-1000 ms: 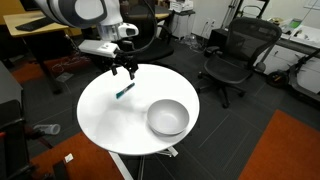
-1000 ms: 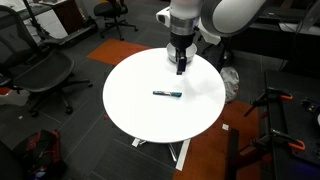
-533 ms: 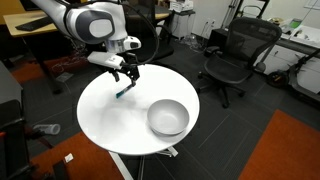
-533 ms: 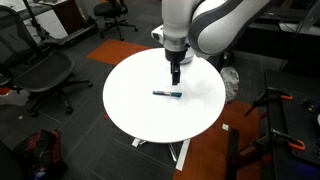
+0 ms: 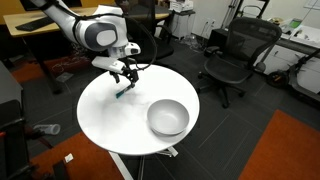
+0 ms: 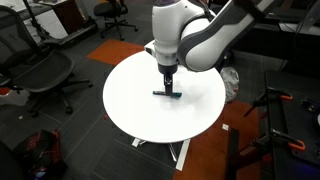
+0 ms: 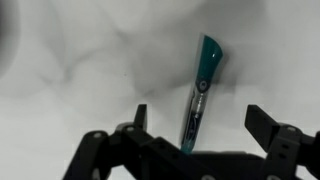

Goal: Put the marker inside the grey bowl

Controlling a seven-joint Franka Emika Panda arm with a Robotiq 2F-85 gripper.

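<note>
The teal-blue marker [image 7: 199, 88] lies flat on the round white table [image 5: 110, 115], also seen in both exterior views [image 5: 124, 92] [image 6: 166, 95]. My gripper [image 7: 200, 125] is open and hangs just above the marker, one finger on each side of it, not touching it. It shows in both exterior views [image 5: 126, 75] [image 6: 167, 82]. The grey bowl [image 5: 168, 117] stands upright and empty on the table's near right part, well away from the marker. The bowl is out of view in the other exterior view, and part of its rim shows in the wrist view.
Black office chairs stand around the table [image 5: 232, 55] [image 6: 45, 72]. A desk [image 5: 300, 45] is at the far right. An orange floor mat [image 5: 290, 150] lies beside the table. The table edge [image 6: 160, 135] is well away from the marker.
My gripper has moved down and across the table to sit right over the marker. The marker and bowl have not moved.
</note>
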